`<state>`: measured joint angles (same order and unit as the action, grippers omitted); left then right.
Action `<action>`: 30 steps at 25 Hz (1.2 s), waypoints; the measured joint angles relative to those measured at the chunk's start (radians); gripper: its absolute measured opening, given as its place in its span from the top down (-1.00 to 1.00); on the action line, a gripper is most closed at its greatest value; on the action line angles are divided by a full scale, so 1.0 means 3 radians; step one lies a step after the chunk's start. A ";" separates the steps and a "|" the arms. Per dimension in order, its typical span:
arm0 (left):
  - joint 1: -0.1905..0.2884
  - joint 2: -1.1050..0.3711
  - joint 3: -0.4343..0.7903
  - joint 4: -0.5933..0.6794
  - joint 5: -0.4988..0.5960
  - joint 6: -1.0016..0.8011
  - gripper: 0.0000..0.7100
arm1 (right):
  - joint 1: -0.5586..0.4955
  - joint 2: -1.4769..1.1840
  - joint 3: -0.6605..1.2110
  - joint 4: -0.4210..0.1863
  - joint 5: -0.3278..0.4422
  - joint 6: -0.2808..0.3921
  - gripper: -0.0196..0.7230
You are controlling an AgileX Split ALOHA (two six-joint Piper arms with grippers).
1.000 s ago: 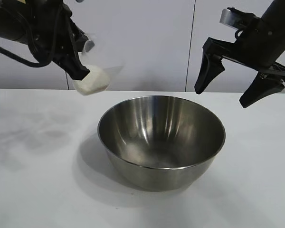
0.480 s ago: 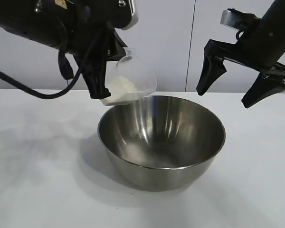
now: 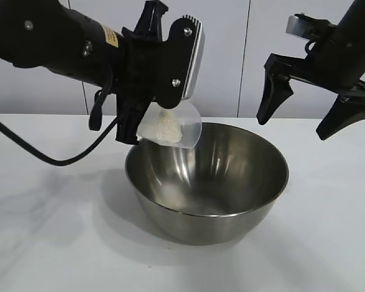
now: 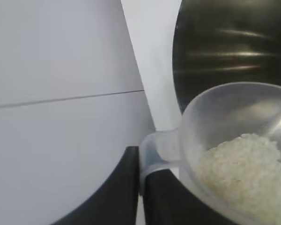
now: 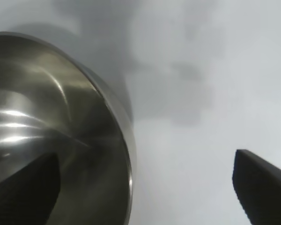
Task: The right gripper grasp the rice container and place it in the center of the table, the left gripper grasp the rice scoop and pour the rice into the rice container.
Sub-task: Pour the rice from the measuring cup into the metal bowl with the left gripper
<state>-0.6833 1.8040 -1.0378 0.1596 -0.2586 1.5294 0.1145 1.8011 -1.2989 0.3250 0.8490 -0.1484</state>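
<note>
The rice container (image 3: 207,182), a large shiny steel bowl, stands in the middle of the white table (image 3: 42,231); its inside looks bare. My left gripper (image 3: 134,125) is shut on the handle of the rice scoop (image 3: 170,126), a clear plastic cup holding white rice (image 3: 162,128), tilted over the bowl's far left rim. In the left wrist view the fingers (image 4: 122,192) pinch the scoop's handle (image 4: 154,150), with the rice (image 4: 243,168) heaped in the cup and the bowl (image 4: 225,47) beyond. My right gripper (image 3: 301,118) hangs open and empty above the bowl's right rim, which also shows in the right wrist view (image 5: 61,140).
A pale wall with a vertical seam (image 3: 243,55) stands behind the table. The bare tabletop (image 5: 201,117) spreads to the bowl's right and in front of it.
My left arm has swung right with the scoop, from left of the bowl to over its far left rim, tilting the scoop toward the bowl. The right gripper has barely moved.
</note>
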 joint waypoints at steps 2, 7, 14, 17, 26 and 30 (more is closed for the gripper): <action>0.0000 0.0000 0.0000 0.0365 -0.0105 0.0049 0.98 | 0.0000 0.0000 0.0000 0.0000 0.0000 0.0004 -0.92; 0.0000 0.0000 0.0000 0.1092 -0.0267 0.0057 0.98 | 0.0000 0.0000 0.0000 0.0000 0.0000 0.0008 -0.92; 0.0000 0.0000 0.0000 0.1449 -0.0428 0.0019 0.98 | 0.0000 0.0000 0.0000 0.0000 0.0000 0.0008 -0.92; 0.0000 0.0000 0.0000 0.1578 -0.0454 0.0012 0.98 | 0.0000 0.0000 0.0000 0.0000 0.0000 0.0008 -0.92; 0.0000 0.0000 0.0000 0.2179 -0.0469 0.0012 0.98 | 0.0000 0.0000 0.0000 -0.0001 0.0046 0.0008 -0.92; 0.0000 0.0000 0.0000 0.2411 -0.0492 0.0012 0.98 | 0.0000 0.0000 0.0000 -0.0023 0.0054 0.0008 -0.92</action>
<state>-0.6833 1.8040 -1.0378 0.8828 -0.4062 1.5330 0.1145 1.8011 -1.2989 0.3182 0.8651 -0.1461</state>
